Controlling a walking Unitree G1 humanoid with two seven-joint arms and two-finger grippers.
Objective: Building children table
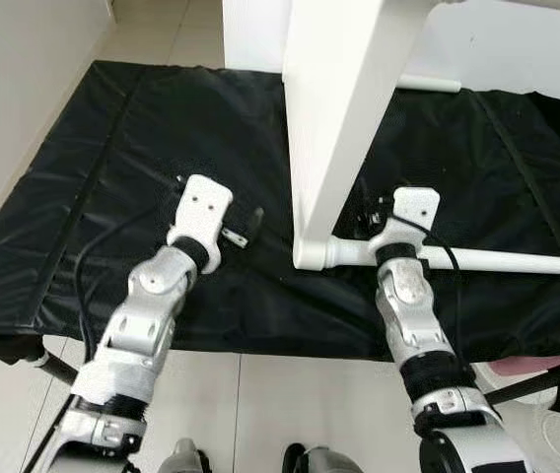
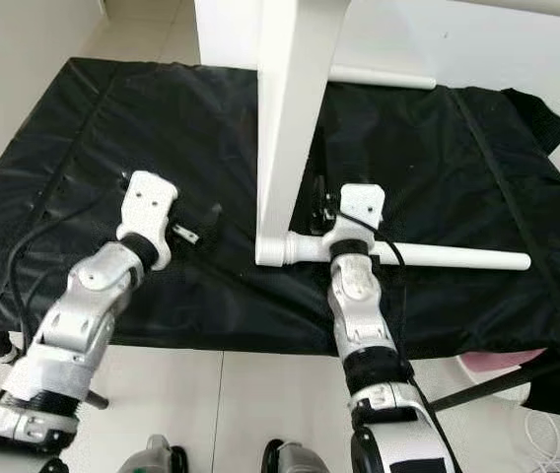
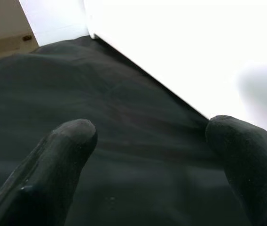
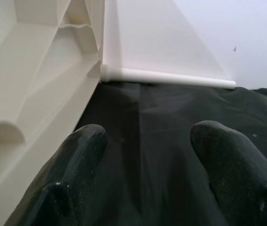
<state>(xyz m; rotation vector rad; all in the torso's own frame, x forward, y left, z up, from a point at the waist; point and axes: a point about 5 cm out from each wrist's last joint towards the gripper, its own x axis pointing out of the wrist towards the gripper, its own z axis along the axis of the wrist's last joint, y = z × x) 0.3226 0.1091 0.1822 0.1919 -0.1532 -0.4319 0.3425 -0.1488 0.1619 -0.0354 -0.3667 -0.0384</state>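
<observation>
With the white tabletop (image 1: 344, 118) standing on edge on the black sheet (image 1: 142, 148), leg-fitting looks underway: the right tool (image 4: 145, 155), fingers spread and empty, sits beside the near leg (image 1: 477, 259), while the left tool (image 3: 152, 155) waits spread left of the tabletop.

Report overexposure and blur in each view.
Left wrist view: the white tabletop is blown out and the fingers are soft. Right wrist view: evenly lit, with the far leg sharp. Both eye views: clear, and the black mat is dull.

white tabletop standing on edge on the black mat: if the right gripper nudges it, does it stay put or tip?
The white tabletop stands on a narrow edge on the black mat, so it probably tips easily. Two white legs already attached jut out sideways and likely brace it toward the right gripper. It looks like stiff moulded plastic, probably light and apt to slide.
</observation>
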